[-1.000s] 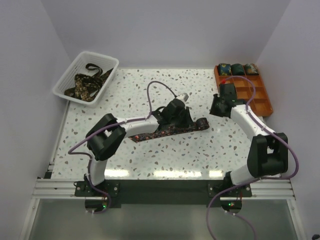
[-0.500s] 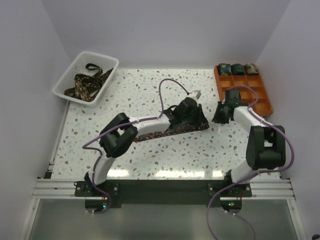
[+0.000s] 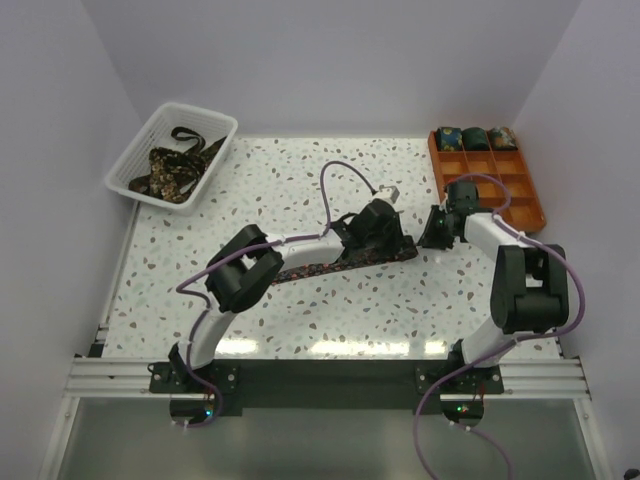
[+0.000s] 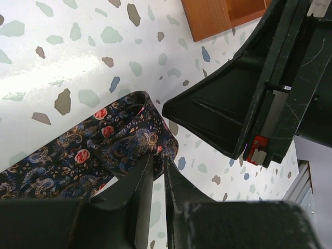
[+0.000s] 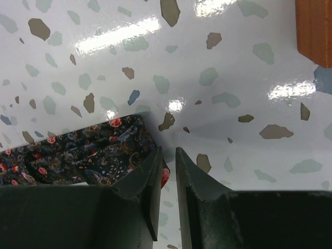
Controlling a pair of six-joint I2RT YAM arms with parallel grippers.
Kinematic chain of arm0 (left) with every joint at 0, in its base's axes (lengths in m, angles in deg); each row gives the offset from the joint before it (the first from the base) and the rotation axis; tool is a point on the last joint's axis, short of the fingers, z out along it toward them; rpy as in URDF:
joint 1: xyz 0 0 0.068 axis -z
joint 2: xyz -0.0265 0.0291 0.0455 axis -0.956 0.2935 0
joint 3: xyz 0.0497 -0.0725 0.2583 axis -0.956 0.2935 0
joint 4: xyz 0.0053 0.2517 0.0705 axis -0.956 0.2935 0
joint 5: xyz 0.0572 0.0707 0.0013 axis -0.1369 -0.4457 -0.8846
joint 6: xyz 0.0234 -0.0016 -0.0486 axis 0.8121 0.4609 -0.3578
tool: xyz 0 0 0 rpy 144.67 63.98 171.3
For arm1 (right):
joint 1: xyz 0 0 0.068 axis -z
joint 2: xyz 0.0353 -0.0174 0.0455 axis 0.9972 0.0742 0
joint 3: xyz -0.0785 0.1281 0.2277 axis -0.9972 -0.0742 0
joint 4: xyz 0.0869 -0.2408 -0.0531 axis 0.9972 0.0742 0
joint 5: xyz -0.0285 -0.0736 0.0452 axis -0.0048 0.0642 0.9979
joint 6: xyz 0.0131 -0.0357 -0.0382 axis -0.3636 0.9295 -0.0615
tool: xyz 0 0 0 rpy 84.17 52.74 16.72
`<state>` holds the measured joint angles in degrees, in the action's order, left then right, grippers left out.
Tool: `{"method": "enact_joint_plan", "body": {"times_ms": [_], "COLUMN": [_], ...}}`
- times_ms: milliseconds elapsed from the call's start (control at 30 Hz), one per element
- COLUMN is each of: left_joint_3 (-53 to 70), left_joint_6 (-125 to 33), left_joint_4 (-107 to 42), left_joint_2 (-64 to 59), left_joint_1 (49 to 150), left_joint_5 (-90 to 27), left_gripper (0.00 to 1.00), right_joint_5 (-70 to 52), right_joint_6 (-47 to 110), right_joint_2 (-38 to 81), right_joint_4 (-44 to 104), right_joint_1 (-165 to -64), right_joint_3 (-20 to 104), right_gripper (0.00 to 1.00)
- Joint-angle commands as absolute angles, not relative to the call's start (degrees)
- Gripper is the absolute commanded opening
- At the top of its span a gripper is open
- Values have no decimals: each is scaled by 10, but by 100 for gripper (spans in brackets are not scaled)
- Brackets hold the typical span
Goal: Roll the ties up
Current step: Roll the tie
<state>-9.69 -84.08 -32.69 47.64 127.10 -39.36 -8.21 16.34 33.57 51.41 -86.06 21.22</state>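
A dark floral tie [image 3: 320, 265] lies flat across the table's middle, its right end folded over. My left gripper [image 3: 398, 245] is at that end. In the left wrist view, it [image 4: 158, 158] is shut on the folded edge of the tie [image 4: 98, 150]. My right gripper [image 3: 432, 238] hovers just right of the tie's end, low over the table. In the right wrist view, its jaws [image 5: 167, 153] stand almost together with nothing between them, and the tie [image 5: 83, 155] lies beside the left finger. Three rolled ties [image 3: 475, 137] sit in the orange tray's back row.
The orange tray [image 3: 515, 205] stands at the back right, close behind my right gripper, and its corner also shows in the left wrist view [image 4: 218, 15]. A white mesh basket [image 3: 140, 150] with several loose ties [image 3: 172, 168] stands at the back left.
My left gripper has slid right along the tie to its right end. My right gripper has moved down and slightly towards the tie's end.
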Motion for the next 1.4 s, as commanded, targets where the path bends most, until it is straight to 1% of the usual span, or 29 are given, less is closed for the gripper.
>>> {"method": "enact_joint_plan", "body": {"times_ms": [0,500,800,1367], "left_joint_3": [-89,-13,5,10], "left_joint_6": [-821,-810,-810,-812], "left_joint_4": [-326,-343,-350,-345], "left_joint_2": [470,420,408,406], "left_joint_1": [1272,1256,1248,1245], "left_joint_5": [-416,-431,-430,-430], "left_gripper": [19,19,19,19], "right_joint_5": [-56,3,62,103], "right_joint_6": [168,179,187,190], "right_joint_2": [343,348,349,335], "right_joint_4": [502,498,496,504], "right_joint_1": [-859,-859,-859,-891], "right_joint_3": [212,208,209,217], "right_gripper": [21,21,21,21]}}
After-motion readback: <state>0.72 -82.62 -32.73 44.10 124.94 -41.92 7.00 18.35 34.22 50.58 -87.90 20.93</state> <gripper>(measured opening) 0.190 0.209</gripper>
